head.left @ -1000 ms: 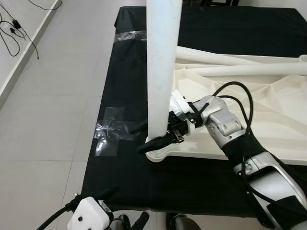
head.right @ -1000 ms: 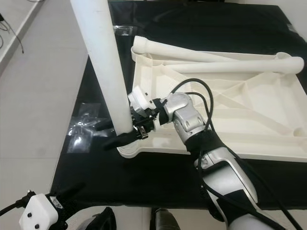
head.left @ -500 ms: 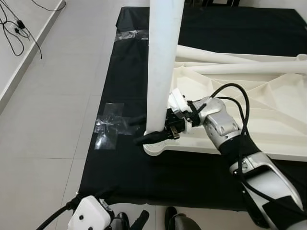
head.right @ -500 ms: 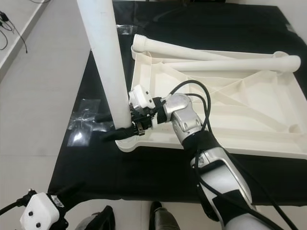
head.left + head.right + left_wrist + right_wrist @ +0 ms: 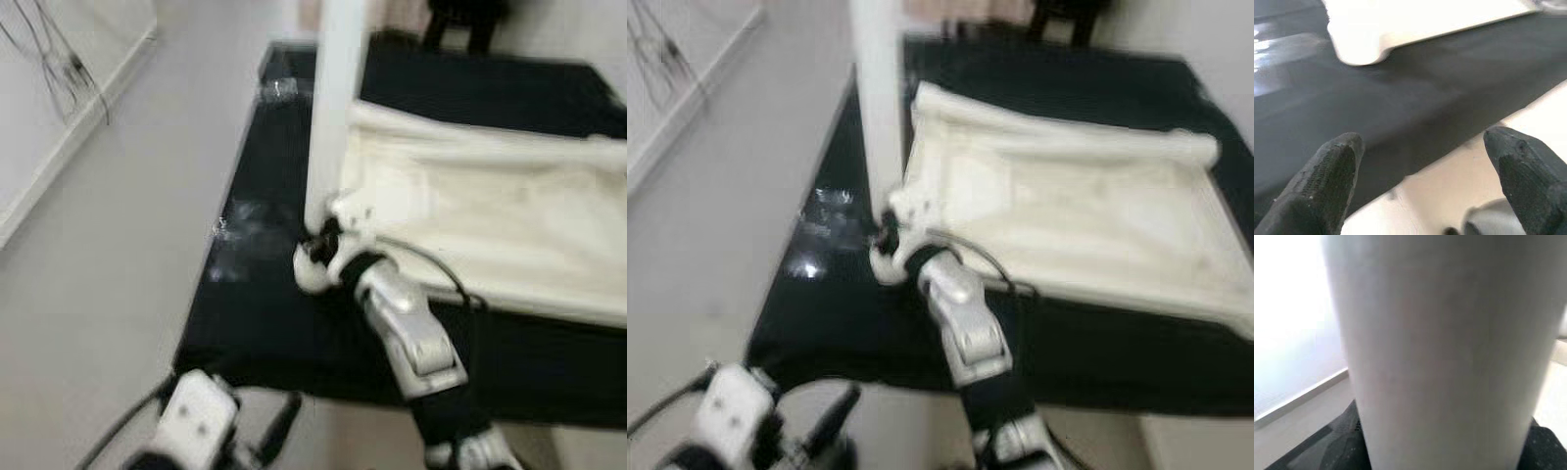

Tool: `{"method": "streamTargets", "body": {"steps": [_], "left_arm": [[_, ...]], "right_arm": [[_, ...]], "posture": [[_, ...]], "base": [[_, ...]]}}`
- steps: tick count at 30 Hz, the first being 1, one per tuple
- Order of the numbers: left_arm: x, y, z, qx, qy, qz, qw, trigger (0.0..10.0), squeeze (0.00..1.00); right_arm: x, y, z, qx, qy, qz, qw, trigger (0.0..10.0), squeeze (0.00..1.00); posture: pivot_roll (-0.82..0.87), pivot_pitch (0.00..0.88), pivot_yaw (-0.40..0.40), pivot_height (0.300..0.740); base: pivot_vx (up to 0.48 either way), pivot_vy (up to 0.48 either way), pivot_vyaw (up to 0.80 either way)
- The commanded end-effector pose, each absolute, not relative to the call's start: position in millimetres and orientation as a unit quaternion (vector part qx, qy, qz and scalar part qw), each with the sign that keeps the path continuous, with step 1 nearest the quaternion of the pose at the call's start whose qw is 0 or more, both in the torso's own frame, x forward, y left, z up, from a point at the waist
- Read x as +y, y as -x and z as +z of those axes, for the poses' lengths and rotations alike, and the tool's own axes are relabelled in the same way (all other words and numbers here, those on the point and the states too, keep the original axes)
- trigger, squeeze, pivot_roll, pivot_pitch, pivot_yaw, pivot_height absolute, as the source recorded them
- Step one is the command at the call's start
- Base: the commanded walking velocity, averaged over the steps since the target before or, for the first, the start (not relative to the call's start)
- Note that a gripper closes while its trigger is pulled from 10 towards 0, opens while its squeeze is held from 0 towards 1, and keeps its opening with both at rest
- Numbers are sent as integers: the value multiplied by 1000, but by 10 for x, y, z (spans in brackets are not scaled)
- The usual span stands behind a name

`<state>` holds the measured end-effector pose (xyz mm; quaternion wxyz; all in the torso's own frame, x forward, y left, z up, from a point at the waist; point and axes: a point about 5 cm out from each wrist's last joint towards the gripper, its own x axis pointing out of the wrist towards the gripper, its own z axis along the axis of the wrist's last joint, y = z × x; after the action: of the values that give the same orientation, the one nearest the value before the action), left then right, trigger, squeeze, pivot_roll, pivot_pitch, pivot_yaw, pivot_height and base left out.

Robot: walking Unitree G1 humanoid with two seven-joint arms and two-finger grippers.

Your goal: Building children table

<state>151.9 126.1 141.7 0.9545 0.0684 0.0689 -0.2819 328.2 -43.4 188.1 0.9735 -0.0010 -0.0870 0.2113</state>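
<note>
Reaching forward, the right gripper (image 5: 315,247) fingers clasp the upright table leg (image 5: 331,108); left gripper (image 5: 1420,161) fingers spread.

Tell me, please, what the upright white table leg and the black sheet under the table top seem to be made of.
The table leg looks like moulded plastic: plain white, smooth, matt, with no grain; the right gripper is at its base. The black sheet looks like thin fabric or plastic film: it lies flat over a table and shows a soft sheen. The blur leaves this open.

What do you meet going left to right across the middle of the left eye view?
Grey floor → edge of the black cloth → upright white table leg → upside-down white tabletop.
</note>
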Motion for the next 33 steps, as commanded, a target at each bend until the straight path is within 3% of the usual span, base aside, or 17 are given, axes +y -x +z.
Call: {"method": "streamTargets", "body": {"steps": [1,13,23,29,33], "left_arm": [[1287,-1571,1387,68,-75,-275,956,10000,0],[1290,-1854,1254,52,-90,-252,962,10000,0],[1283,-1978,1189,46,-97,-248,963,10000,0],[1312,-2023,1198,37,-91,-238,966,10000,0],[1516,-2271,1511,-13,-58,-196,979,10000,0]], "right_arm": [[-445,-3231,1262,41,-21,166,985,10000,0],[-492,-3318,1270,53,-6,79,995,10000,0],[-472,-3419,1330,24,-3,119,993,10000,0],[-590,-3458,1353,19,4,117,993,10000,0],[-657,-3436,1329,21,4,105,994,10000,0]], "posture": [[120,129,-16,740],[137,43,-16,740],[135,3,-16,740],[132,0,-19,740],[124,0,-11,740]], "base": [[0,0,0],[0,0,0],[0,0,0],[0,0,0],[0,0,0]]}}
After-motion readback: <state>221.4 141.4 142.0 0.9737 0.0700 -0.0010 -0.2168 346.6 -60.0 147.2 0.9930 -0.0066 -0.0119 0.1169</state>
